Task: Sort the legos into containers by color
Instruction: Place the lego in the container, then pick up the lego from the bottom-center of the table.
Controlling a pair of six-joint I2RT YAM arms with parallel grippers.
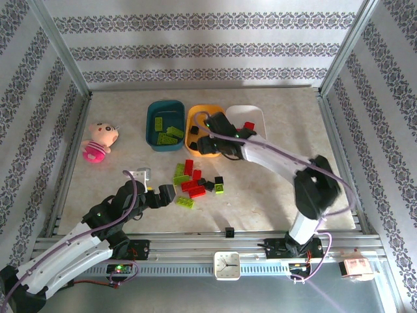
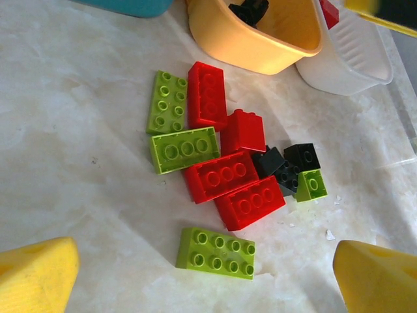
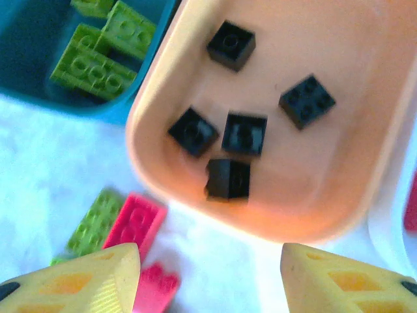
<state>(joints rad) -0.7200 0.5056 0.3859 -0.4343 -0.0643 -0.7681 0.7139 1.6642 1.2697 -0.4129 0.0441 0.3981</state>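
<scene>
A loose pile of red, lime and black legos lies on the table in front of the tubs. My left gripper hovers open just left of the pile; a lime eight-stud brick lies between its yellow fingers, untouched. The teal tub holds lime bricks. Several black bricks lie in the orange tub, and the white tub has a red brick. Above the orange tub's near rim, my right gripper stands open and empty.
A pink plush doll lies at the far left. A small metal bracket is beside my left arm. Metal frame rails and patterned walls close in the table on three sides. A clock sits on the near rail.
</scene>
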